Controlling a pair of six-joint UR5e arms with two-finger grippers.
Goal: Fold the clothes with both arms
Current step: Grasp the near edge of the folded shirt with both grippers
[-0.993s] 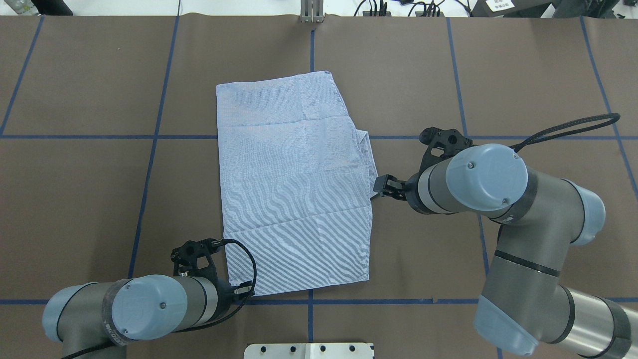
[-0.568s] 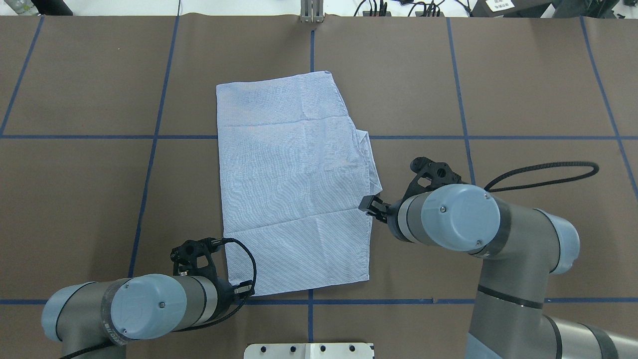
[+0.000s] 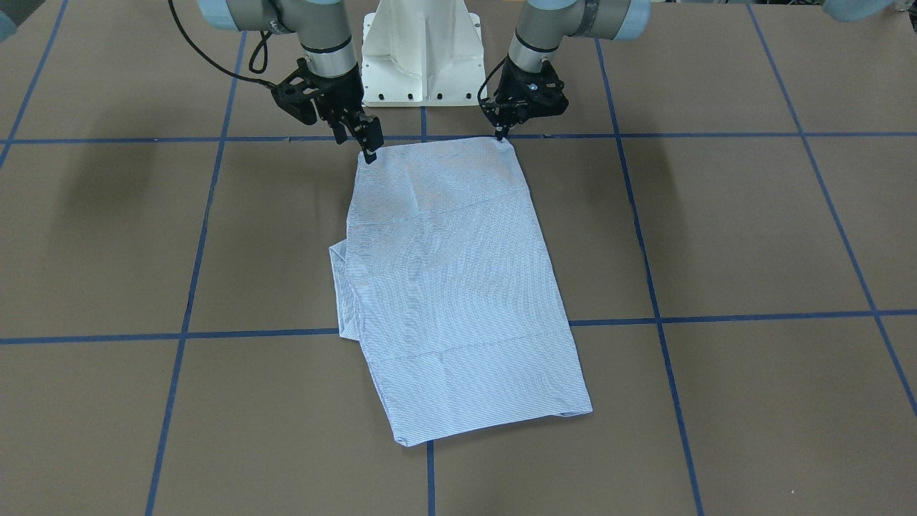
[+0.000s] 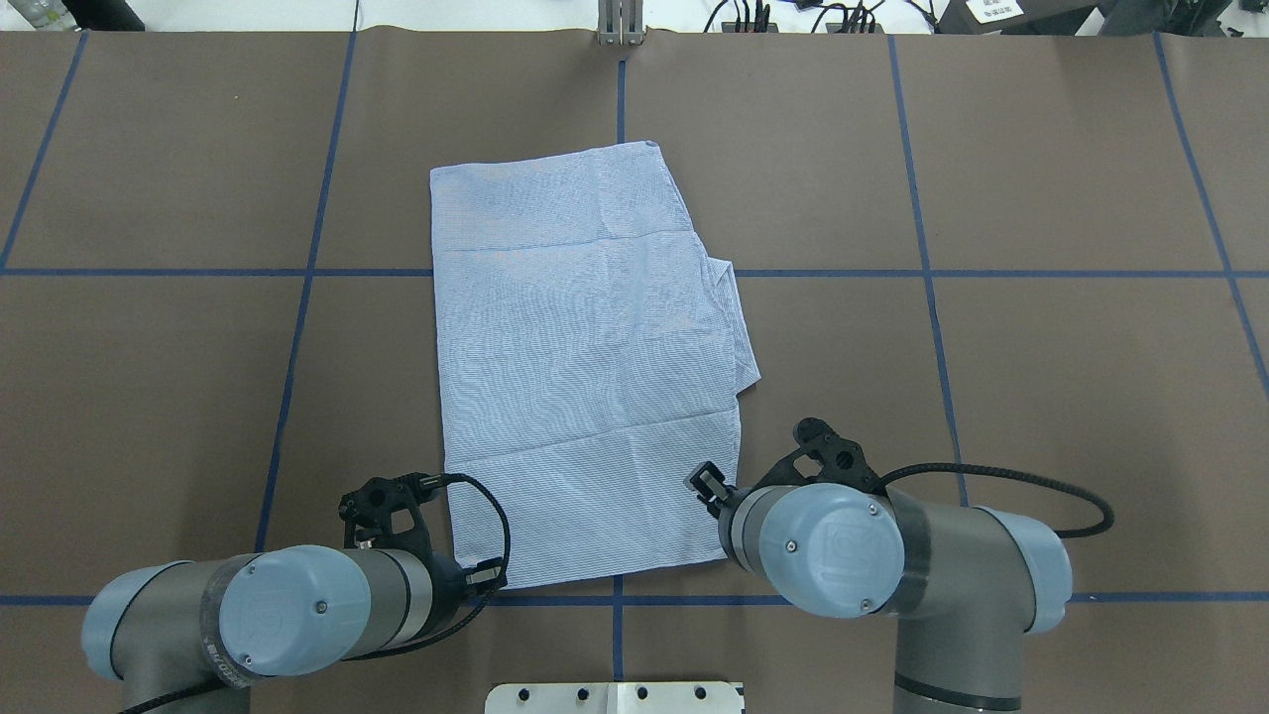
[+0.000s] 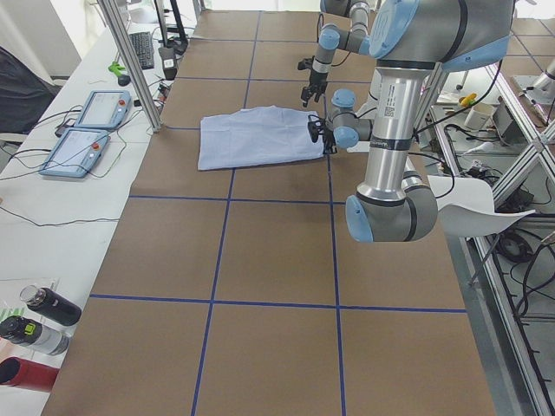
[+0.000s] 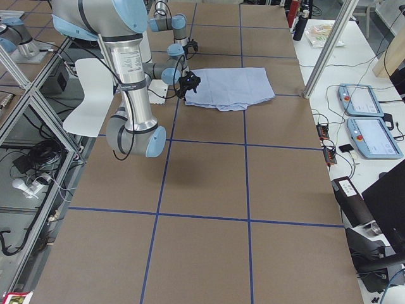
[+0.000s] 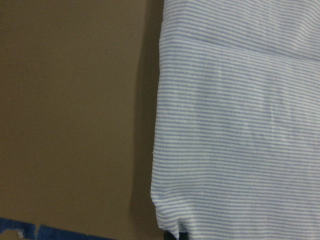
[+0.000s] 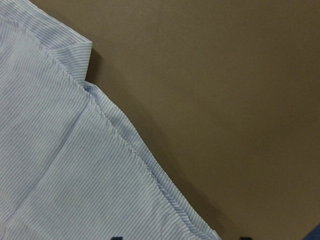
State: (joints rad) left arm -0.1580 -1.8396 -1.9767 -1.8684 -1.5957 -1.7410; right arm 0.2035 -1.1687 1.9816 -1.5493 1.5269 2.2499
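Left claw [image 3: 499, 136]: jaws pinched together on the shirt [image 4: 585, 367] corner, at the shirt's 7 o'clock in the overhead view. Left arm [image 4: 297, 610] sits low, wrist facing down, pointing to 3 o'clock. Right claw [image 4: 706, 483]: jaws apart, gripping nothing, over the shirt's edge at 5 o'clock. Right arm [image 4: 892, 565] bent at the elbow, wrist aimed to 10 o'clock. Shirt is folded into a long rectangle, flat mid-table. Thin light blue striped cloth, soft creases across, small flap poking out at 3 o'clock. Table [image 4: 1041, 149] is matte brown with a blue tape grid.
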